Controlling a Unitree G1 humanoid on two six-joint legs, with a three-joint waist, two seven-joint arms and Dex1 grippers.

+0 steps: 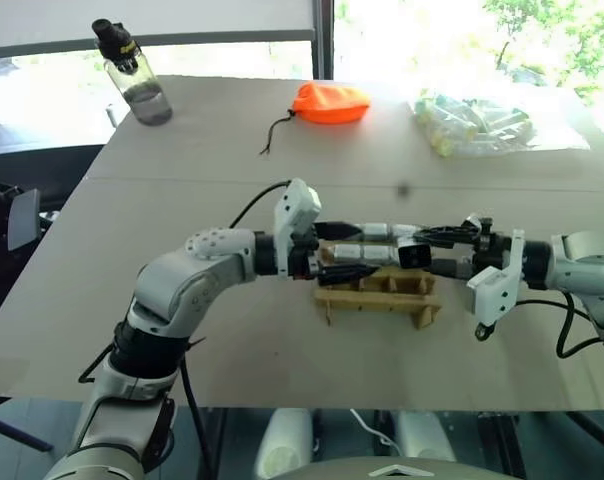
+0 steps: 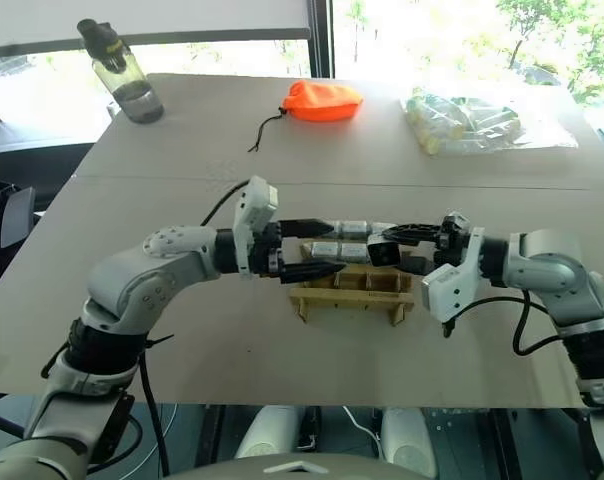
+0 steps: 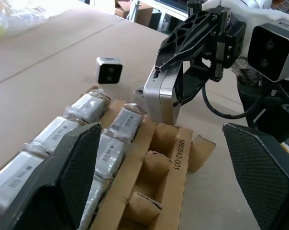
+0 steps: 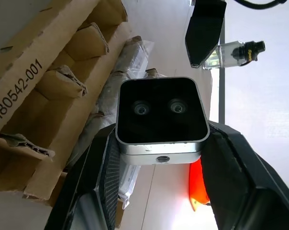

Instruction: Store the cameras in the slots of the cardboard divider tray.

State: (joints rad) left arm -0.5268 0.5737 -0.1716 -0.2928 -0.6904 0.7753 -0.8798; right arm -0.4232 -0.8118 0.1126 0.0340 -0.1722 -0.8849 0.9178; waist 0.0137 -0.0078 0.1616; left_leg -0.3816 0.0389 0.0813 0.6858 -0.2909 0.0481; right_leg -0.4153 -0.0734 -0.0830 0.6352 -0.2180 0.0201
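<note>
Your right gripper (image 4: 159, 191) pinches a camera (image 4: 160, 117) just above the cardboard divider tray (image 3: 166, 158), hiding the camera's sides. Your left gripper (image 3: 168, 177) stands spread and empty opposite it, its fingertips in view. Another camera (image 3: 108, 70) lies beyond the tray.

Bright daylight from rear windows (image 1: 462, 30), blown-out glare, soft tabletop shadows.
</note>
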